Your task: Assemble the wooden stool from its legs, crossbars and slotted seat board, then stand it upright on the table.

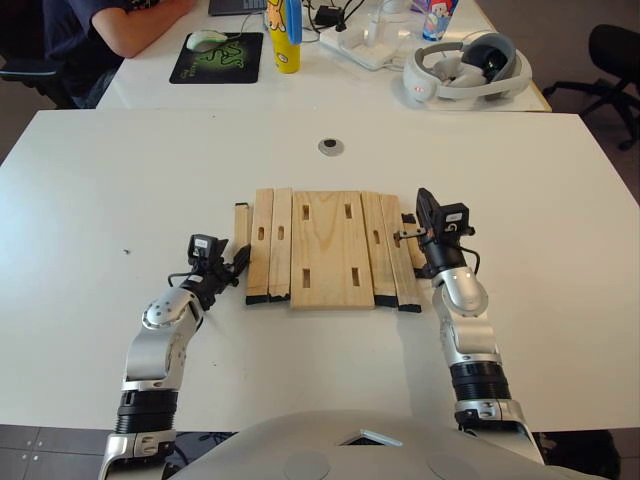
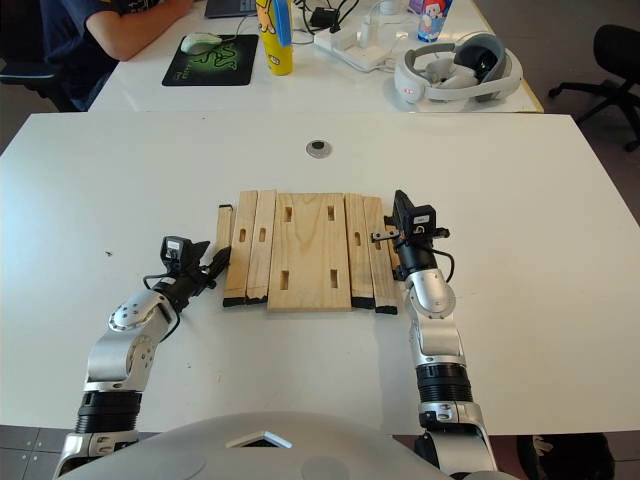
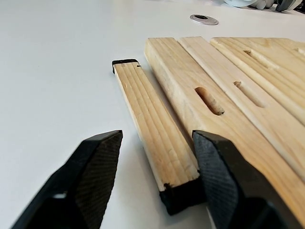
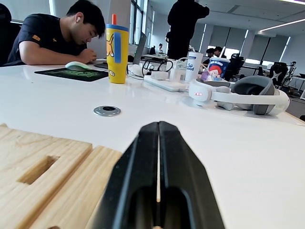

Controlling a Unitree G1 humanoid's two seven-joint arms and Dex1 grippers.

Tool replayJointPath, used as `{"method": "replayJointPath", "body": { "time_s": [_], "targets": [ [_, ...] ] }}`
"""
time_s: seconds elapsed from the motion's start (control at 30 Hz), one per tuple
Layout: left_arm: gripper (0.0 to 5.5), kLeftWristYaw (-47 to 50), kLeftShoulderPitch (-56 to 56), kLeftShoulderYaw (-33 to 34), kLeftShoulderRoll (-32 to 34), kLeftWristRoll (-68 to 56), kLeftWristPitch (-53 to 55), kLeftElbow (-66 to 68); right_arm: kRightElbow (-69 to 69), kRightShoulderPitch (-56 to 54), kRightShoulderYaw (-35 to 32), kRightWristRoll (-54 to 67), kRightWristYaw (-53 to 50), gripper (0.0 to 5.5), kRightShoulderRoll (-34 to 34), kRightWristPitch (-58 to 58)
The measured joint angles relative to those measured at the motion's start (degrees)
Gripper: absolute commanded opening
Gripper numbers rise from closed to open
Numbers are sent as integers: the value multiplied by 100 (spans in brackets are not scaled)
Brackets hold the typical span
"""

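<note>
The slotted seat board (image 1: 325, 250) lies flat mid-table. Two slotted wooden bars (image 1: 271, 245) lie against its left side, and a thin stick with black end caps (image 1: 241, 232) lies outermost. Several more wooden pieces (image 1: 388, 252) lie along its right side. My left gripper (image 1: 232, 268) is open and low on the table. Its fingers (image 3: 95, 167) straddle the near capped end of the thin stick (image 3: 152, 124); one finger sits close against the cap. My right gripper (image 1: 425, 206) is shut on nothing, raised over the right-hand pieces with its tip (image 4: 158, 126) toward the table's far side.
A round metal grommet (image 1: 331, 147) sits in the tabletop beyond the wood. White table (image 1: 120, 200) spreads wide on both sides. A second table behind carries a headset (image 1: 465, 70), a yellow bottle (image 1: 285, 35) and a mouse pad (image 1: 217, 57).
</note>
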Motion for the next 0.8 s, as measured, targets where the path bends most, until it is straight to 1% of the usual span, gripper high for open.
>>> {"method": "replayJointPath", "body": {
  "time_s": [0.23, 0.4, 0.57, 0.77, 0.8],
  "targets": [
    [181, 96, -31, -50, 68, 178, -92, 37, 0, 0, 23, -2, 5, 0, -8, -5],
    [110, 120, -109, 100, 257, 229, -35, 74, -1, 0, 27, -3, 5, 0, -32, -8],
    [110, 97, -268, 275, 469, 244, 15, 178, -1, 0, 39, -17, 4, 0, -32, -26],
    [110, 79, -313, 274, 503, 235, 18, 152, 0, 0, 41, -57, 3, 0, -29, -41],
    [126, 63, -313, 268, 503, 223, 22, 128, -1, 0, 40, -59, 3, 0, -29, -41]
  ]
}}
